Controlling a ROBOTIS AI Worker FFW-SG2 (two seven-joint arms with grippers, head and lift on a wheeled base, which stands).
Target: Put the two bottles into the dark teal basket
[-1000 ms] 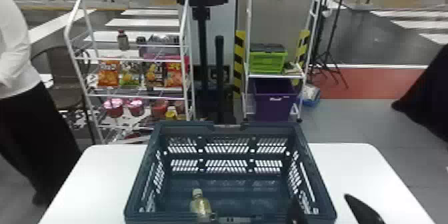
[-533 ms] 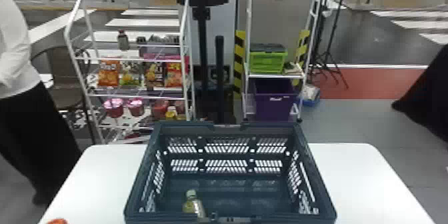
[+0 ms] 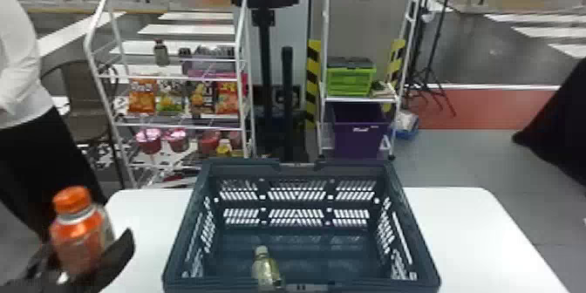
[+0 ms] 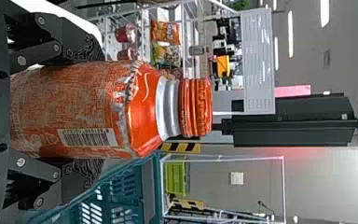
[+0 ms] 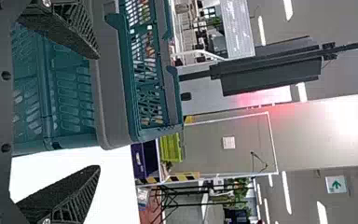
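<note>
Orange-capped bottle (image 3: 78, 231) stands roughly upright, clasped by my left gripper (image 3: 87, 246) left of the dark teal basket (image 3: 403, 226); another bottle (image 3: 266, 270) leans inside; my right gripper (image 5: 98, 112) spreads wide, empty, near the basket.

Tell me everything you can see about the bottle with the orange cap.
The orange bottle looks like plastic in a printed wrap, with a barcode low on one side, sloping shoulders, a silvery neck band and a ridged orange cap, which is on. It is roughly upright, outside the basket, to its left. The left end effector grips its body from both sides.
</note>
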